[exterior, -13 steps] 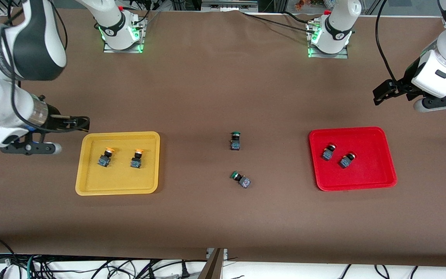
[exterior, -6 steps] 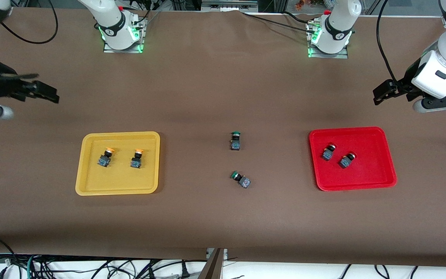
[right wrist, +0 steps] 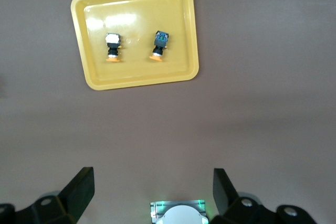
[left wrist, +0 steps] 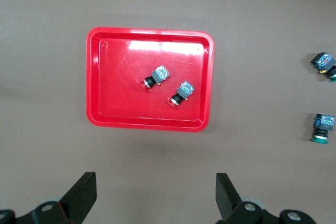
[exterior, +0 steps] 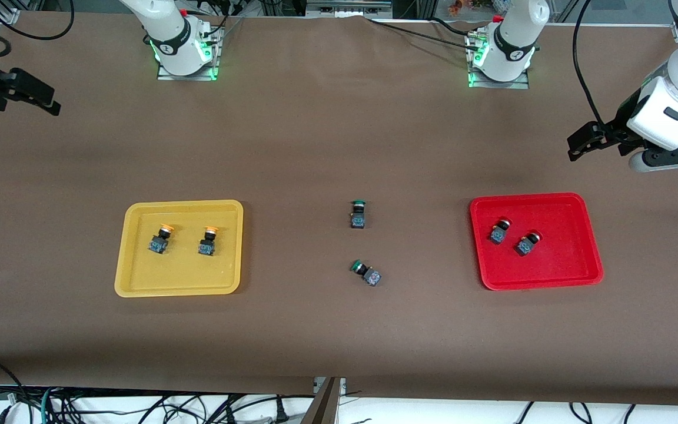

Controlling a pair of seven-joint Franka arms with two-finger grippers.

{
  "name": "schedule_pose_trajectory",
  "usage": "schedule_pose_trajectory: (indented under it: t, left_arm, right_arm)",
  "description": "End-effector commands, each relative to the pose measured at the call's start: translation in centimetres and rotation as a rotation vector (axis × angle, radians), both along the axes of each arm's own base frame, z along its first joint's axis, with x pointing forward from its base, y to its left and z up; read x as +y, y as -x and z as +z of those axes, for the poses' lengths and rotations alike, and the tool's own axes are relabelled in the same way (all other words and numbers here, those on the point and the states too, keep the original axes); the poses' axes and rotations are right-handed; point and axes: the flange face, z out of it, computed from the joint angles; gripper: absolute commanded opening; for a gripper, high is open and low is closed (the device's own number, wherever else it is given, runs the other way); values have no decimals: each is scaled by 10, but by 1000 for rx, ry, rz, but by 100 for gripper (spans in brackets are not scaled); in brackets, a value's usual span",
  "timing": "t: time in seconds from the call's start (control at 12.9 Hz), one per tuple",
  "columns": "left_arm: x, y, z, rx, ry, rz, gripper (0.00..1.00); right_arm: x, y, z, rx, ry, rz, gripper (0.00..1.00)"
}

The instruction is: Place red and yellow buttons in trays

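Observation:
Two yellow-capped buttons lie in the yellow tray. Two red-capped buttons lie in the red tray. My left gripper is open and empty, up over bare table beside the red tray. Its wrist view shows its gripper, the red tray and both red buttons. My right gripper is open and empty, high over the table's edge at the right arm's end. Its wrist view shows its gripper, the yellow tray and both yellow buttons.
Two green-capped buttons lie on the brown table between the trays; they also show in the left wrist view. The arm bases stand along the table's edge farthest from the front camera.
My right gripper has risen from beside the yellow tray and drawn back toward the table's edge at its end. The left arm has barely moved. The buttons stay put.

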Motion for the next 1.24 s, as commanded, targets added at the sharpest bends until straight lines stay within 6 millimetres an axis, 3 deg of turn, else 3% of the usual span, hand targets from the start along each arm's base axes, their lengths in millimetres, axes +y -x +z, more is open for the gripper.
schedule_pose_trajectory:
  t: [0.0, 0.46, 1.16]
  left_arm:
    - [-2, -4, 8, -4, 32, -12, 100]
    - [2, -9, 21, -35, 22, -12, 100]
    - [4, -7, 19, -13, 27, -12, 100]
  right_arm:
    - [-2, -7, -14, 29, 4, 7, 100]
    - [-6, -11, -15, 46, 11, 2, 100]
    - [-7, -12, -16, 44, 11, 0, 100]
